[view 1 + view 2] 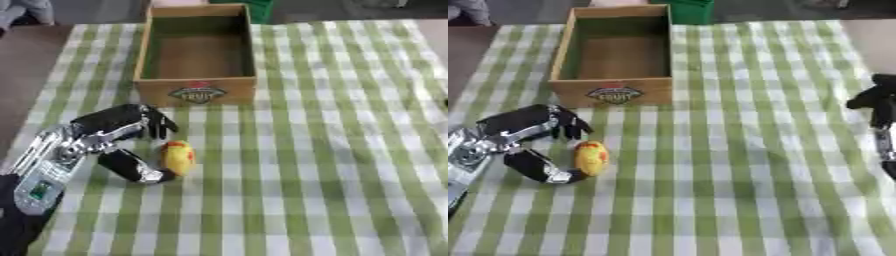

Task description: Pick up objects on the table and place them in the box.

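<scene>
Yellow-red object (178,156) lies between left hand's (118,137) spread thumb and fingers, thumb touching, ungrasped.

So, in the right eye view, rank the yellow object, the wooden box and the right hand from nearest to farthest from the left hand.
1. Yellow and red egg-shaped object: touching the left hand, between thumb and fingers.
2. Wooden box: just beyond the left hand, toward the table's far side.
3. Right hand: at the view's right edge, across the checked cloth.
</scene>
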Controlling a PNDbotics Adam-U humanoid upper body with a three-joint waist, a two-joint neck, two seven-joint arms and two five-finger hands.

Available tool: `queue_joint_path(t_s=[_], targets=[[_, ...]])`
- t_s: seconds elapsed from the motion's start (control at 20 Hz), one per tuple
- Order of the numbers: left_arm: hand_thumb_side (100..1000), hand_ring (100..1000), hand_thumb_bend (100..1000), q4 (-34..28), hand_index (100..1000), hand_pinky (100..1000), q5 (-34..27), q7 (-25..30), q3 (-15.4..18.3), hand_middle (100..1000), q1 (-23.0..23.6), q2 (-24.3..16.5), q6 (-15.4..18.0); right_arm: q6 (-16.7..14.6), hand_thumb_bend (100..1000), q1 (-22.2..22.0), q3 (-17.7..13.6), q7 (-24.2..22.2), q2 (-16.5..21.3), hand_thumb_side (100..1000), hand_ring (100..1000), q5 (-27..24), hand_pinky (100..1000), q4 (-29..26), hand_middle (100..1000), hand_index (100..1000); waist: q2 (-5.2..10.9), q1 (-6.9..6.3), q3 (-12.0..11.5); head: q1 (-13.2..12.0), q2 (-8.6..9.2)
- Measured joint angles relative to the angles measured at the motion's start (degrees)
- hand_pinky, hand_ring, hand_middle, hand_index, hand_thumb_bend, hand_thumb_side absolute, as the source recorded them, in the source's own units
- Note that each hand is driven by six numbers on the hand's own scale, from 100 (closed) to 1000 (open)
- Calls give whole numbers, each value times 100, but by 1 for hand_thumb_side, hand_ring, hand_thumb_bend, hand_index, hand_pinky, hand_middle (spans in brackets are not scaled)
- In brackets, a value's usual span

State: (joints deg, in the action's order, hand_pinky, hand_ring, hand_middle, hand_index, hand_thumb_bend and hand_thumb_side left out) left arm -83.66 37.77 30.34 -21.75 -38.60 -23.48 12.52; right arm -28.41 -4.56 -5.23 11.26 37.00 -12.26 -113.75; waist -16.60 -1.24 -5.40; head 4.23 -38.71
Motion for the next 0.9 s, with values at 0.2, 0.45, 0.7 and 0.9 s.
queue_joint_path(t_s=[0.2, 0.45, 0.7, 0.9], targets=[[504, 547, 445, 109, 749, 450, 19, -53, -4, 514, 1, 38, -8, 6, 100, 0, 0, -6, -11, 457, 586, -1, 653, 0, 564, 775, -1, 11, 1, -3, 0], [453, 510, 186, 151, 694, 413, 12, -171, -25, 459, 2, 79, -45, 17, 100, 1, 1, -17, -43, 462, 587, -5, 654, 0, 564, 776, -5, 13, 1, -5, 1], [438, 466, 100, 191, 647, 370, -2, -293, -35, 410, 2, 82, -80, 19, 100, 1, 14, -18, -44, 472, 587, -17, 655, 0, 564, 776, -8, 15, 1, -6, 3], [459, 444, 100, 219, 624, 351, -86, -446, -34, 388, 2, 84, -114, 21, 100, 0, 29, -20, -46, 477, 587, -31, 656, 0, 564, 776, -8, 28, -11, -6, 5]])
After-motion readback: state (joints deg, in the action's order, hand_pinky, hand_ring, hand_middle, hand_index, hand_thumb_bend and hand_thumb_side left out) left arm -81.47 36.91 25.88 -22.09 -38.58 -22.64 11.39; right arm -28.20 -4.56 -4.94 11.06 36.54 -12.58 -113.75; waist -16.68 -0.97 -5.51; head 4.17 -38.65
